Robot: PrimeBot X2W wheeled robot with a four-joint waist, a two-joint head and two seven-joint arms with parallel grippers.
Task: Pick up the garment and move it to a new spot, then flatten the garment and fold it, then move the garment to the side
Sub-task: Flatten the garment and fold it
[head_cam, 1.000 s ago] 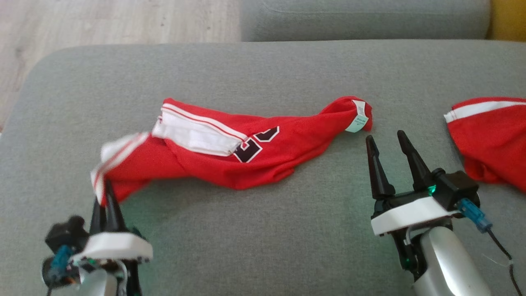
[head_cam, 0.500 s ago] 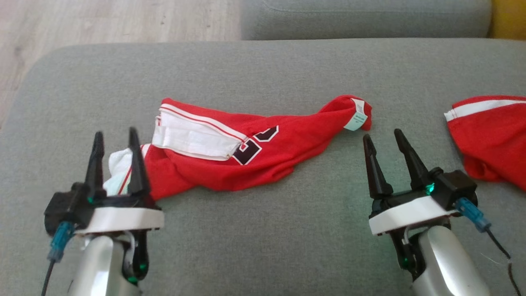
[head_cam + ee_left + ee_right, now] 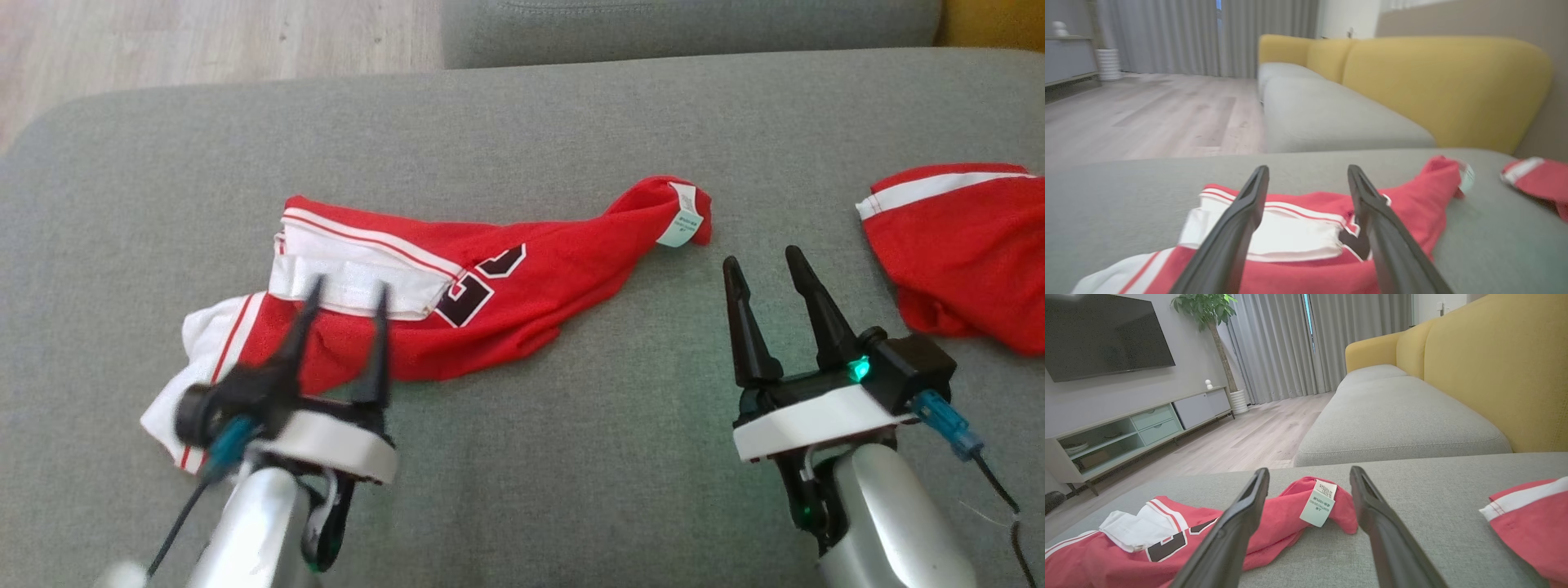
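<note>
Lying crumpled on the grey sofa cushion (image 3: 522, 114), the red garment (image 3: 522, 294) stretches from a white-trimmed end at the robot's left to a narrow, twisted end at its right, where a pale label (image 3: 684, 219) hangs. Black characters edged in white show near its middle, partly tucked under a folded white band (image 3: 351, 286).

The left claw (image 3: 349, 286) hangs over the garment's left part, its two dark fingers spread wide with nothing gripped. In the left wrist view the white band and red cloth lie between and beyond them. The claw is blurred in the head view, and I cannot tell whether its tips touch the cloth.

The right claw (image 3: 761, 257) sits near the labelled end, on the near side of it. It is also wide and empty, tips pointing toward the label and apart from the cloth.

A second red piece (image 3: 955, 245) with a white stripe lies well apart at the cushion's right edge. Beyond are another grey seat (image 3: 686, 28), a yellow backrest (image 3: 1445, 81) and a pale wood floor (image 3: 204, 37).
</note>
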